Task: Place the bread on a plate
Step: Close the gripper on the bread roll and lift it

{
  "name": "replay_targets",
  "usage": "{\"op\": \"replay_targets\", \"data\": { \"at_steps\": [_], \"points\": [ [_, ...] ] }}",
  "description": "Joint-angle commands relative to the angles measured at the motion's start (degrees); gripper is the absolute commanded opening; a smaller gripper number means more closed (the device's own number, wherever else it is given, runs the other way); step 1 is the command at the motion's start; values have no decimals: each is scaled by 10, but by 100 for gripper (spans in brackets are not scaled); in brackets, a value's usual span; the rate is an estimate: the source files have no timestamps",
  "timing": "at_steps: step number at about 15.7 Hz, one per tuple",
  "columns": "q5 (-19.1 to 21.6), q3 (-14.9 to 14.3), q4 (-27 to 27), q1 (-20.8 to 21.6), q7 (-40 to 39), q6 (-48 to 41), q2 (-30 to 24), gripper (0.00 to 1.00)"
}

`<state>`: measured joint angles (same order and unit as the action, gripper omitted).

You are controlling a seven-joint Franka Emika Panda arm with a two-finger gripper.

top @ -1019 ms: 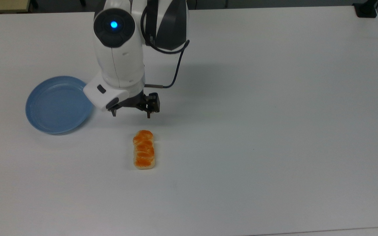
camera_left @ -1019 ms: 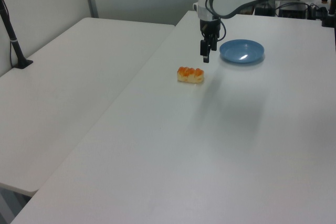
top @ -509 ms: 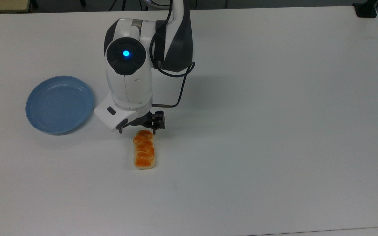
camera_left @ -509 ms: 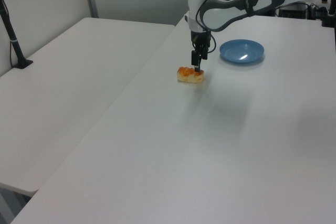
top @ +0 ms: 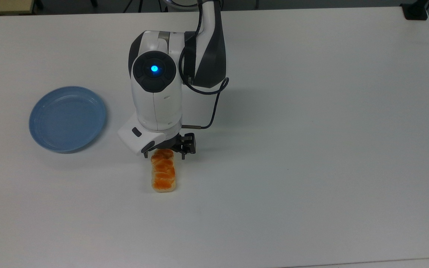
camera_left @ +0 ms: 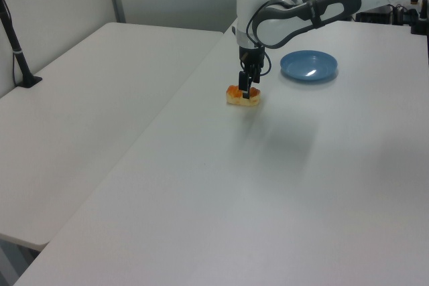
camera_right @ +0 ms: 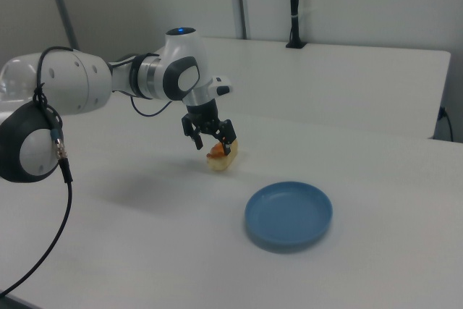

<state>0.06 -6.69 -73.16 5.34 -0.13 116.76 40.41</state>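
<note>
bread: small oblong loaf, glossy orange-brown segmented top, pale cream sides; it lies flat on the table, long axis running up and down in the top view.
plate: round, light blue, smooth plastic with a shallow raised rim; it sits apart from the loaf, toward the top view's left, nothing on it.
my gripper: fingers spread, one on each side of the loaf's end nearest my arm (not pinching it as far as I can see); in the right view the two dark fingers straddle that end.
table: matte white, flat; its edges are well away from loaf and plate; broad bare surface toward the top view's right and bottom.
change: a second ago I hung short of the loaf, beside the plate's rim; I have since come forward and down over the loaf's end; loaf and plate lie where they were.
</note>
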Motion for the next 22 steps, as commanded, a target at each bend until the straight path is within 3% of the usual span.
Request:
{"op": "replay_targets", "data": {
  "at_steps": [1,6,10,12,13,15,18,22],
  "points": [
    [-8,-1,10,-2,17,10,7,99],
    [-9,-1,6,0,17,10,12,99],
    [-10,-1,6,-1,29,29,20,85],
    [-10,-1,6,0,57,38,27,71],
    [-10,-1,6,0,60,37,26,57],
    [-10,-1,6,-1,60,34,22,49],
    [-9,-1,4,-2,75,30,9,43],
    [-8,0,-29,-15,75,-13,-60,36]
  ]
}}
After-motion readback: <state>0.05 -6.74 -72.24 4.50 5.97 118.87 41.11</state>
